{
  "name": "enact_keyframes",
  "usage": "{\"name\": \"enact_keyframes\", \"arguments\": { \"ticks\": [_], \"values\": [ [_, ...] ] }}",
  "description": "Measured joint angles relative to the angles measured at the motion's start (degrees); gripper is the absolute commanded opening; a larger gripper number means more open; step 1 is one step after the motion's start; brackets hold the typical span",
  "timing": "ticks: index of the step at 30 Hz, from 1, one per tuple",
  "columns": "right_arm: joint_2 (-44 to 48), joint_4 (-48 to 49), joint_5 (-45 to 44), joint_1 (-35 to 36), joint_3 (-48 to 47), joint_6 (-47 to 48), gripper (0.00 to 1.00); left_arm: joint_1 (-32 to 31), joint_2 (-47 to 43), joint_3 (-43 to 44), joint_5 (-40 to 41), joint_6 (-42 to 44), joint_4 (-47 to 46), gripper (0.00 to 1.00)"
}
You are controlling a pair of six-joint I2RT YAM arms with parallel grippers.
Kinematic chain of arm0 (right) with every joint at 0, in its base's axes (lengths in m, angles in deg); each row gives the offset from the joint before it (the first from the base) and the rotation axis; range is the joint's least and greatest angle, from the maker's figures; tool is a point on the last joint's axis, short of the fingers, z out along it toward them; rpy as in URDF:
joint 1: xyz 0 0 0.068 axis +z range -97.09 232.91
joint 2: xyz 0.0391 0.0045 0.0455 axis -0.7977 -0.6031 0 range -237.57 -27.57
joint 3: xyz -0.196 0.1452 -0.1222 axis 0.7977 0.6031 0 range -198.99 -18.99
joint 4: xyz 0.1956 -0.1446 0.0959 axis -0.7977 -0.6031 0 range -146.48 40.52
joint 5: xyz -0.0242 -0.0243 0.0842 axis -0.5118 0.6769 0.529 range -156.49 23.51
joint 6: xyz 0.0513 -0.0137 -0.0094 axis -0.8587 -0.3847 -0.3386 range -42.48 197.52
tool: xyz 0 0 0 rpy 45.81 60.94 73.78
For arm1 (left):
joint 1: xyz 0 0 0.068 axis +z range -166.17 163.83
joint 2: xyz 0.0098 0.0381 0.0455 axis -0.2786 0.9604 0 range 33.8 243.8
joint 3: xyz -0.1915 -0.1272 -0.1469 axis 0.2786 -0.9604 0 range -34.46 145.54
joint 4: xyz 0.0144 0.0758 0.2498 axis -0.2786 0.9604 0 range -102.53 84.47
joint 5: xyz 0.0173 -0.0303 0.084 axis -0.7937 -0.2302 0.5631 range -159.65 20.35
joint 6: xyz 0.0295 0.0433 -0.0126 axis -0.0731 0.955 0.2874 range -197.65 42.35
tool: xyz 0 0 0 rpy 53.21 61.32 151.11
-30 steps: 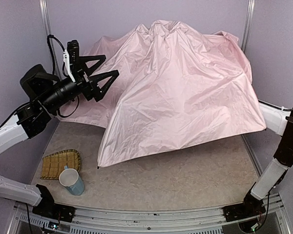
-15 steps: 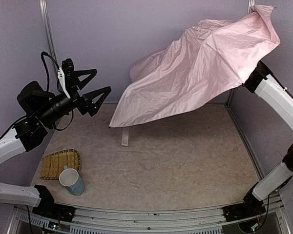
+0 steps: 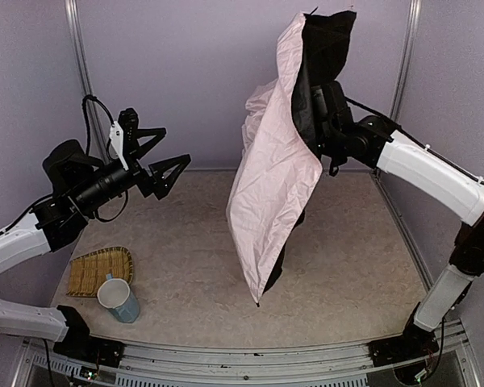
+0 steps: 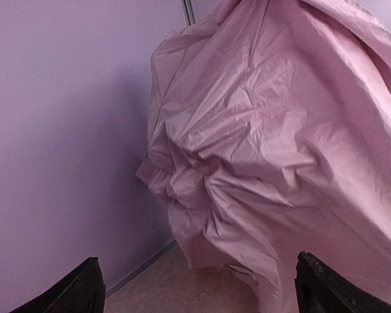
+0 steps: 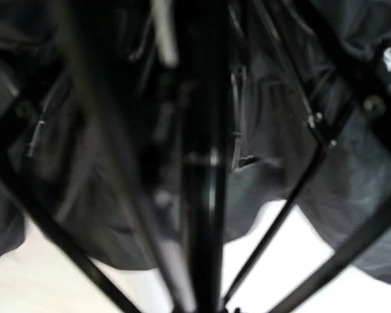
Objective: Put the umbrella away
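Gripped umbrella [image 3: 270, 169] aloft, hanging near upright, in closed right hand [image 3: 323, 121]; faced its pink side with empty, wide-open left hand [image 3: 176, 145], well apart.

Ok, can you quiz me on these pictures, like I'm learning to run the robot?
1. True or false: the left gripper is touching the umbrella.
2. What stands next to the woven tray? A) a cup B) a bottle C) a spoon
3. Fill in: the umbrella's outside is pink, and its inside lining is ____.

Key: 1 false, it hangs open and apart from it. 2 A. 3 black.
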Motion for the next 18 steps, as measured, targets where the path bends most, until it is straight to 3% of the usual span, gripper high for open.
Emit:
{"name": "enact_keyframes", "arguments": {
  "ticks": [4,5,7,8,9,14,18],
  "values": [
    [-8.41,-9.2,12.92,1.64,0.44,-7.41,0.03,0.0,1.49,-0.7,0.48,0.2,0.28,0.99],
    [-11.13,-10.75,16.09,1.88,0.87,-9.42,0.13,0.0,2.01,-0.94,0.74,0.33,0.42,0.99],
    [-16.65,-13.14,21.97,2.23,1.75,-13.25,0.44,0.0,3.06,-1.42,1.27,0.59,0.96,0.99],
    [-19.54,-13.81,24.74,2.34,2.16,-15.17,0.79,0.0,3.8,-1.66,1.68,0.74,1.51,0.99],
    [-22.29,-14.03,27.54,2.36,2.47,-17.73,0.97,0.0,4.39,-1.79,1.97,0.79,1.77,0.99],
    [-28.22,-14.32,36.48,1.33,2.69,-26.71,1.0,0.0,7.34,-2.1,2.95,0.92,3.13,0.98],
    [-21.03,-10.45,45.31,-1.6,7.85,-31.41,1.0,0.0,7.63,-2.21,3.85,0.92,4.13,0.99]
  ]
}}
